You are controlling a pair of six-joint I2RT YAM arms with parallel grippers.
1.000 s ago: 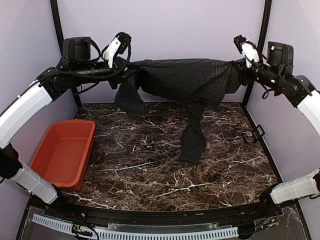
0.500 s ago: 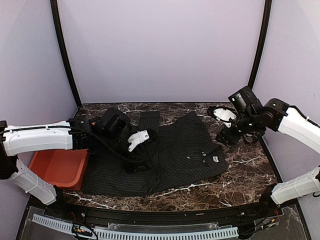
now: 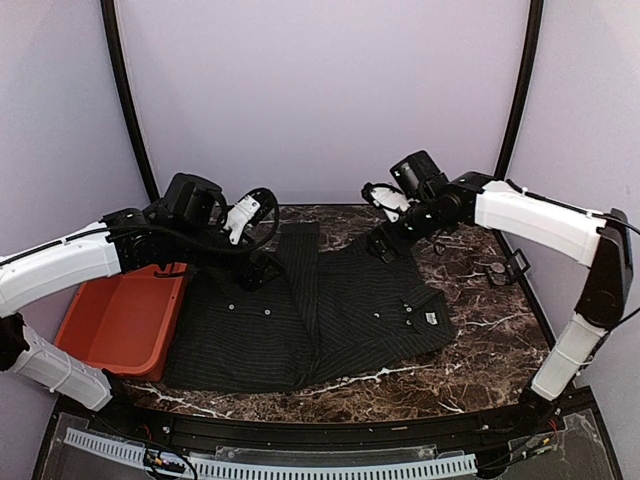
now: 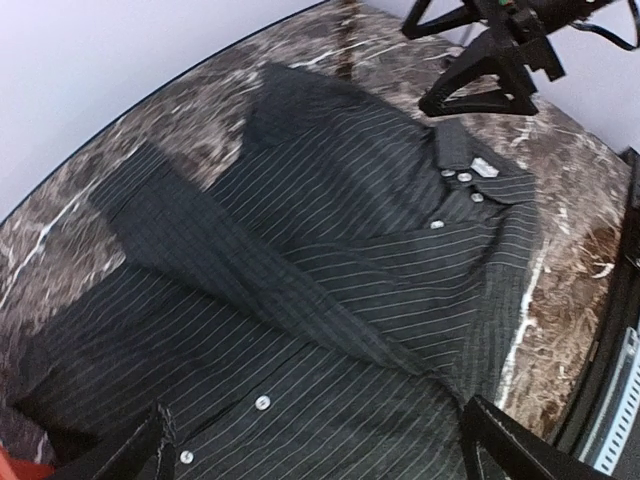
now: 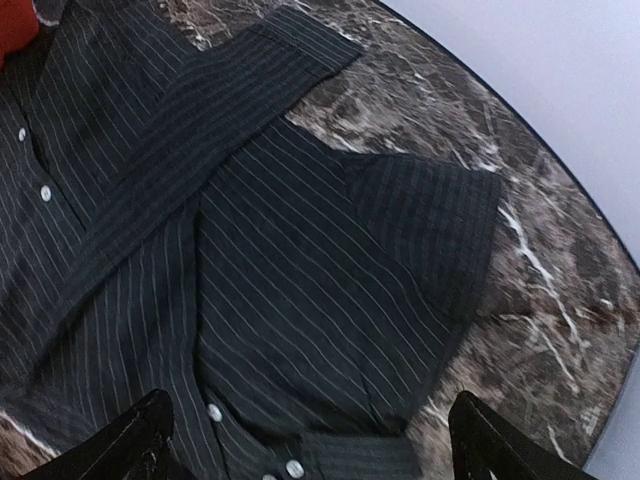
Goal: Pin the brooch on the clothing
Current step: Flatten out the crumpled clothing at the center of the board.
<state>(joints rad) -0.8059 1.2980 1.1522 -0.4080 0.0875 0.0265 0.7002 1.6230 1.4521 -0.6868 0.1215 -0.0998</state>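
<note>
The clothing (image 3: 330, 315), a black pinstriped shirt with white buttons, lies spread on the marble table (image 3: 480, 350), collar toward the right and one sleeve (image 3: 298, 245) folded over its back edge. My left gripper (image 3: 250, 245) hovers above the shirt's left part, open and empty; its wrist view shows the shirt (image 4: 330, 290) between the spread gripper (image 4: 320, 445) fingers. My right gripper (image 3: 382, 222) hangs open and empty over the shirt's far right sleeve (image 5: 430, 230), fingers wide in its own view (image 5: 315, 430). A small pale thing (image 3: 494, 268) lies near the right wall; I cannot tell whether it is the brooch.
A red plastic bin (image 3: 120, 310) stands at the table's left edge, touching the shirt's side. A black clip-like bracket (image 3: 517, 262) sits by the right wall. Lilac walls close in the back and both sides.
A second ago both grippers held the shirt stretched in the air at the back. It now lies on the table, both grippers have opened, and both have come down to hover over it.
</note>
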